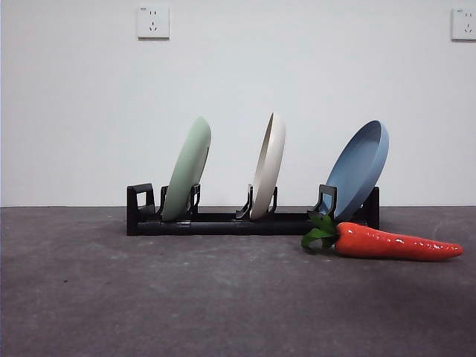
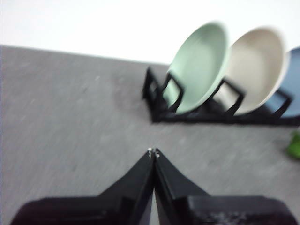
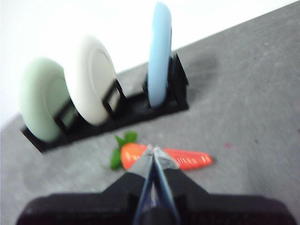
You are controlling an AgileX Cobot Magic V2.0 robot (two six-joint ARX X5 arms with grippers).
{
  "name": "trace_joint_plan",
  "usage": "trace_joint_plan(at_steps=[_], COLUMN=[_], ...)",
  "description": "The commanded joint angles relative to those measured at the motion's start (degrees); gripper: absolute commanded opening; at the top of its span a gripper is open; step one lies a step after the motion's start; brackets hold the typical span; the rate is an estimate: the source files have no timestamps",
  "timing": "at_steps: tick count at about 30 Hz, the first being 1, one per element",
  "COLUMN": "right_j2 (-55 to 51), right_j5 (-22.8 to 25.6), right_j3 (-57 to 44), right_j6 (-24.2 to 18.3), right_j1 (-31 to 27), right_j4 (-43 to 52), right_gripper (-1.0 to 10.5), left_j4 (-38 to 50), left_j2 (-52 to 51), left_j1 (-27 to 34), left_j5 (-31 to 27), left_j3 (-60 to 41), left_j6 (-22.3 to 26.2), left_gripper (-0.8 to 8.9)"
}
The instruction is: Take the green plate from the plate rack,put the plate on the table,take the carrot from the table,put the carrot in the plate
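— Table [image 1: 223, 297] first: how does it look?

— Dark grey and matte, running back to a white wall. The plate rack [image 1: 223, 222] sits toward the far edge, long, low and black, lengthwise along that edge.

— What stands in the rack?

— Three plates on edge, each leaning in its own pair of posts. The green plate [image 1: 187, 168] is in the end slot on the front view's left side, a cream-white plate [image 1: 269, 163] in the middle, a blue plate [image 1: 359, 168] at the other end.

— And the carrot [image 1: 398, 243]?

— It lies flat on the table, just in front of the rack's blue-plate end, its green leaves close to the rack and its tip pointing away past that end.

— Where are the claws?

— The left gripper [image 2: 153, 152] hangs above bare table, well apart from the rack's green-plate end, jaws pressed together and holding nothing. The right gripper [image 3: 153, 150] hovers well back from the carrot, jaws likewise closed and empty.
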Motion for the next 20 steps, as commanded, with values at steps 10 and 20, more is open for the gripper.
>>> trace_joint_plan(at_steps=[10, 20], right_j2=[12.44, 30.27], right_j5=[-9.84, -18.16], right_j3=[20.92, 44.35], right_j6=[-3.89, -23.47], right_j1=[0.2, 0.72], right_j4=[-10.91, -38.07], right_gripper=[-0.1, -0.1], left_j4=[-11.63, -28.39], left_j2=[7.56, 19.17], left_j1=[0.2, 0.2], left_j5=[8.13, 20.2], left_j3=[20.11, 36.3], left_j6=[-2.08, 5.86], left_gripper=[-0.07, -0.07])
